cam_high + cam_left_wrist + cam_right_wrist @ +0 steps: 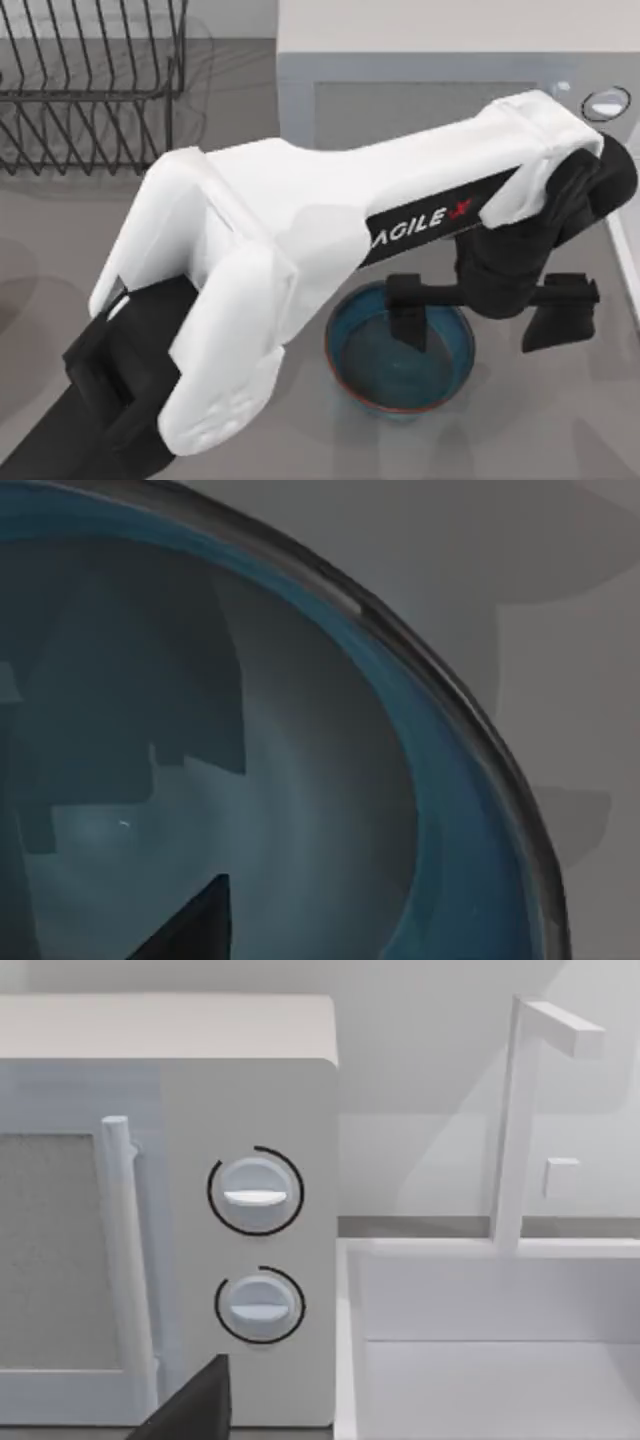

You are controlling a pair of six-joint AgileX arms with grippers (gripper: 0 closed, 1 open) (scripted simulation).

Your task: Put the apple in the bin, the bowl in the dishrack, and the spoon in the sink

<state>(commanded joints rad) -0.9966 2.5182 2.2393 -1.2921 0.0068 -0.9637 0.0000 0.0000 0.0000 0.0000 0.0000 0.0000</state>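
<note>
The bowl [400, 360] sits on the grey table [560, 430] at about five o'clock in the top view, its teal inside facing up. Straddling its two o'clock rim is the left gripper [480, 315], spread wide: one black finger [408, 322] reaches down inside the bowl, the other [558, 322] hangs outside, toward three o'clock. Its wrist view looks into the bowl's blue wall [440, 780]. The dishrack [90, 85] stands at ten o'clock, the white microwave [420, 90] at one o'clock. The right wrist view faces the microwave's dials [255, 1192] and the sink [490, 1360]; whether that gripper is released or clenched, I cannot tell.
</note>
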